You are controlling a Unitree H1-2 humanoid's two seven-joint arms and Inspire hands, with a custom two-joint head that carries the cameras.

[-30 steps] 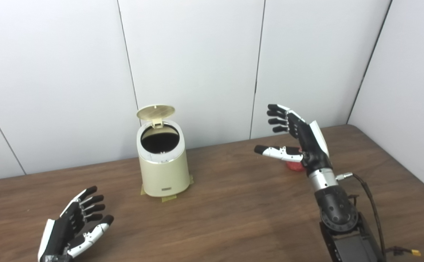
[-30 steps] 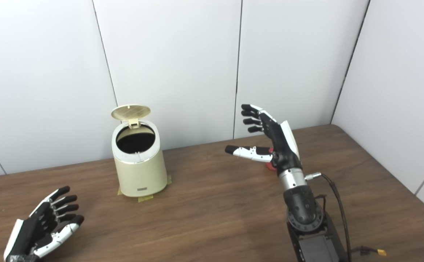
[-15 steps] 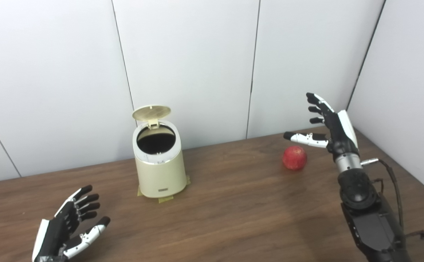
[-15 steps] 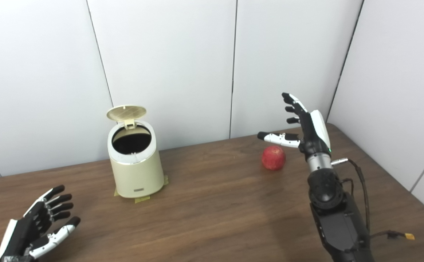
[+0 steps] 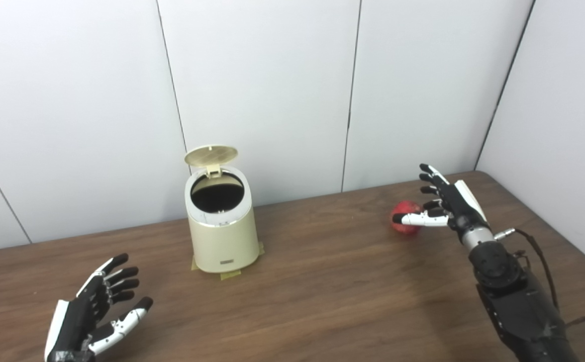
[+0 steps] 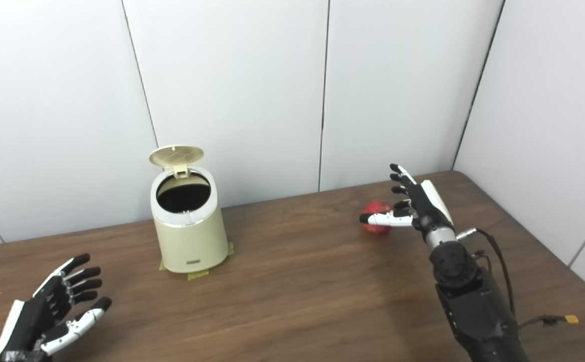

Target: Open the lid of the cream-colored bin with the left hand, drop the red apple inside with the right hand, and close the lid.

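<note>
Fingers (image 5: 430, 180) of right hand (image 5: 448, 203) spread apart, reaching toward red apple (image 5: 406, 224) at 2 o'clock on table (image 5: 322, 281) — thumb across its front, no grip. Left hand (image 5: 91, 317) empty, splayed, at 7 o'clock. Cream-colored bin (image 5: 220, 236) at 11 o'clock — lid (image 5: 210, 155) up.

A cream-colored bin (image 6: 188, 231) stood left of centre on the brown table (image 6: 292, 296), its lid (image 6: 176, 155) tipped up and back above a dark, open mouth, tape tabs at its base. At lower left, the left hand (image 6: 54, 311) hovered with fingers spread, holding nothing. Right of centre, the right hand (image 6: 413, 203) reached toward a red apple (image 6: 375, 221), its thumb crossing in front of the fruit and its fingers apart beside it; contact could not be made out. White wall panels filled the background.
</note>
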